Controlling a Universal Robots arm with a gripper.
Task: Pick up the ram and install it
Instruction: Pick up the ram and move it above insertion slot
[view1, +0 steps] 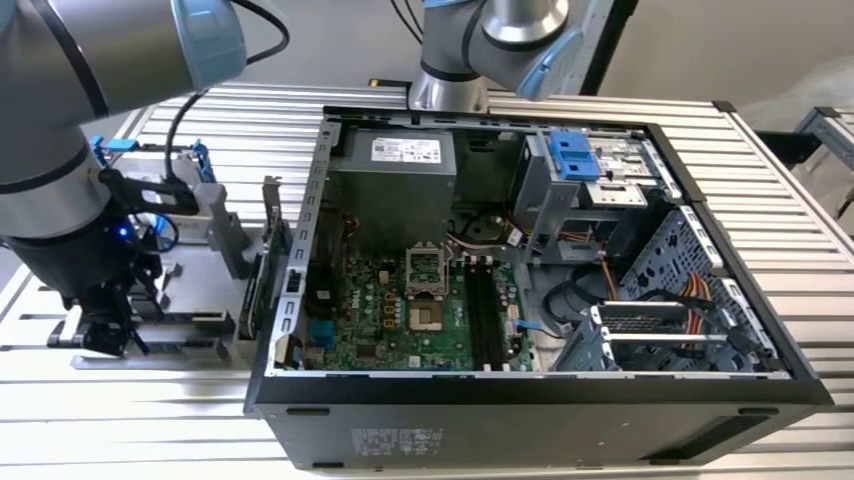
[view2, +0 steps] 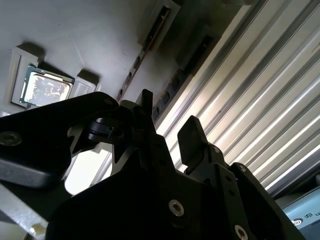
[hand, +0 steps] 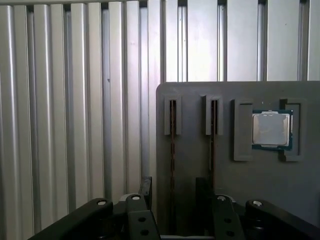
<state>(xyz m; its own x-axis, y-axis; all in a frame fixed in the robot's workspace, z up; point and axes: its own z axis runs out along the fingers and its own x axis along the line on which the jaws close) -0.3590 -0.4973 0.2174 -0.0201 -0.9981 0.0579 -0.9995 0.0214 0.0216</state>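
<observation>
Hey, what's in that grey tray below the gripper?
Two narrow slots in the grey tray each hold a thin ram strip on edge; a processor chip lies in a square recess. The open gripper covers the slots' near ends.

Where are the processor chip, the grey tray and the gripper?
processor chip (hand: 271, 129), first wrist view, middle of its silver lid.
grey tray (hand: 192, 150), first wrist view, bare face between its two slots.
gripper (hand: 174, 184), first wrist view, midway between its fingertips.

Thin ram (hand: 172, 145) edgewise in holder slot
</observation>
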